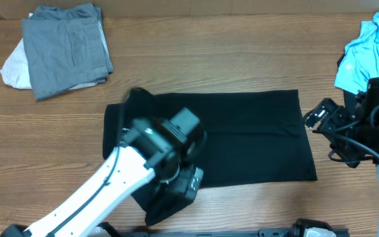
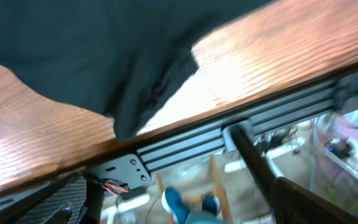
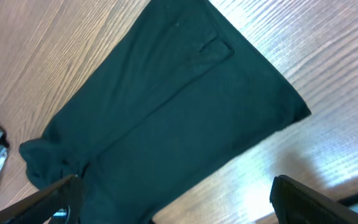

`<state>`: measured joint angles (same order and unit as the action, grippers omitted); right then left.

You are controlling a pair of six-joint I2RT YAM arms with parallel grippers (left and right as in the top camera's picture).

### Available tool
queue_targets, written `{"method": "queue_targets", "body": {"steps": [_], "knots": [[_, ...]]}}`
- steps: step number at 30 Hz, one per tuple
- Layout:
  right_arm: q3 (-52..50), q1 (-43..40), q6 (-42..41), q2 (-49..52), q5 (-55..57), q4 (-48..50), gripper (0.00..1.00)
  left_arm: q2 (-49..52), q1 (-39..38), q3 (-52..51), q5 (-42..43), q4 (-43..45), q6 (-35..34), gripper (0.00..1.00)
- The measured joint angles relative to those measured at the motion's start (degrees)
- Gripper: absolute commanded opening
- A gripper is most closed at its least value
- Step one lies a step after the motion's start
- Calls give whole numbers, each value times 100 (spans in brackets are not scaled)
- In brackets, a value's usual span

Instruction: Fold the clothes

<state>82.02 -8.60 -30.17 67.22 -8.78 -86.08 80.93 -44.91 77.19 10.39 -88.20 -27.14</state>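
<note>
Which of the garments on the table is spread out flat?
The black shirt in the middle of the table. The grey garment at the far left corner is folded into a small pile, and the light blue one lies bunched at the right edge.

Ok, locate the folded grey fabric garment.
Overhead view: the folded grey fabric garment lies at the far left, atop a white cloth, beyond the black shirt.

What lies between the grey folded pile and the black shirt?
Only bare table separates the grey pile from the black shirt in the overhead view.
</note>
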Motion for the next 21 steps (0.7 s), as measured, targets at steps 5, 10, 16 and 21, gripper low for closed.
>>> {"method": "queue_targets", "body": {"steps": [5, 10, 16, 21], "knots": [[-385, 2, -87, 98, 11, 424, 100, 79, -199, -1158, 101, 348, -297, 93], [-457, -26, -138, 332, 111, 625, 100, 103, -199, -2133, 341, 953, -345, 92], [-463, -529, -247, 774, 210, 721, 100, 118, -358, -2839, 560, 1646, -402, 91], [-474, -968, -264, 1113, 240, 726, 100, 190, -691, -3075, 621, 2277, -428, 91]]}}
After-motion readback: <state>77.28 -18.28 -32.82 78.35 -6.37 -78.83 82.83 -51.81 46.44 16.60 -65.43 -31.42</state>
